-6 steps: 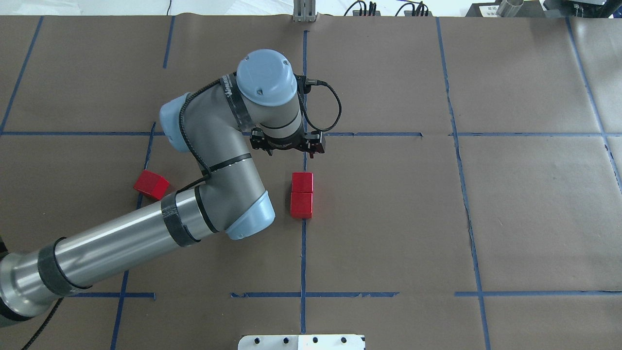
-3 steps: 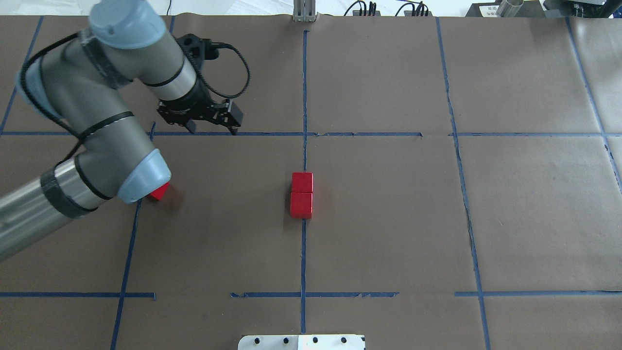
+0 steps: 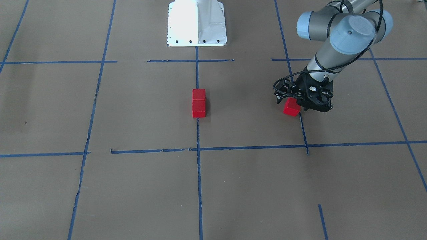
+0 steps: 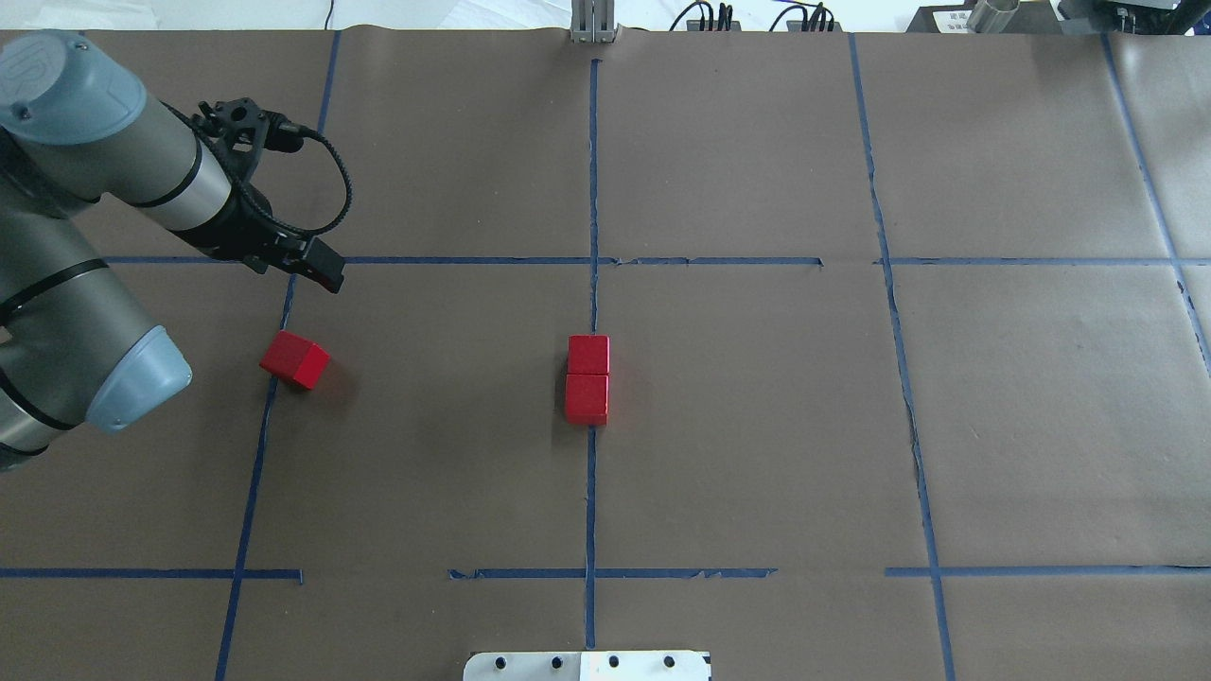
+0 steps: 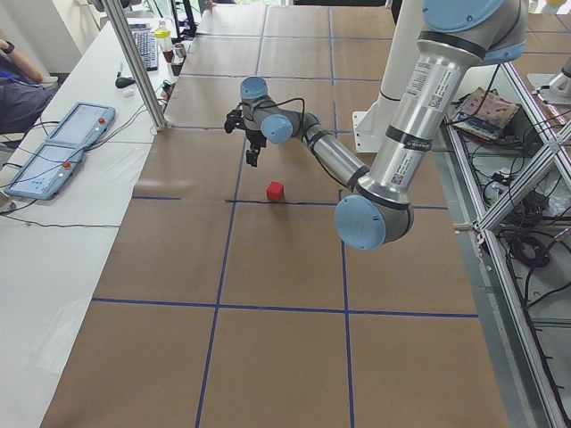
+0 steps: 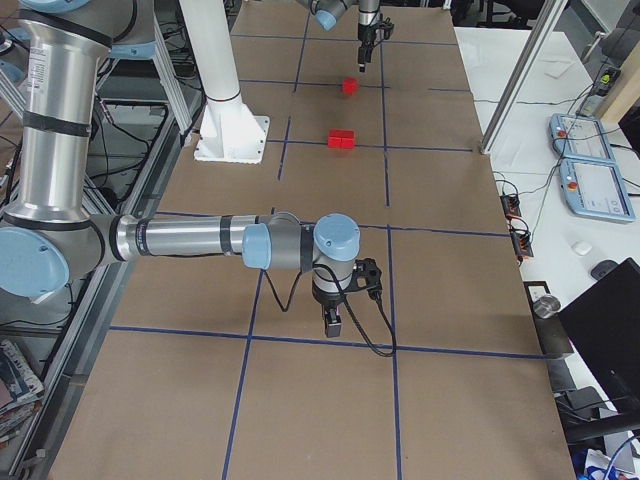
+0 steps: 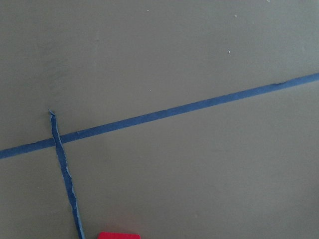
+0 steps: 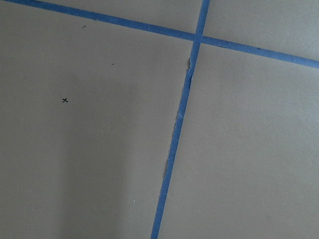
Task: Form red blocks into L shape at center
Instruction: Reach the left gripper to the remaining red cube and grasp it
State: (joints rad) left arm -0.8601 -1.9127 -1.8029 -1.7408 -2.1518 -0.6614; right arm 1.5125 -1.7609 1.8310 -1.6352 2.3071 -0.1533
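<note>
The base plate sits at the near edge of the worktop, in line with the pair.

The right claw hangs well to the right of the pair, over bare paper and a tape crossing. It shows only from the side, so its opening cannot be told. It is judged parked clear of the work.

The pair is two red blocks touching face to face on the tape line that splits the center. They make the long leg of the L.

The third block lies well to the left of the pair, askew, straddling the center's boundary tape. It must join a side face at one end of the pair.

The left claw hangs above the worktop just beyond the third block, left of the pair. Its jaws look spread and hold nothing. It is judged staged for a descent, with wrist rotation needed to match the skewed faces.

The surface is matte brown paper, creased and torn along some tape. Beyond the pair, cables lie past the far edge.
</note>
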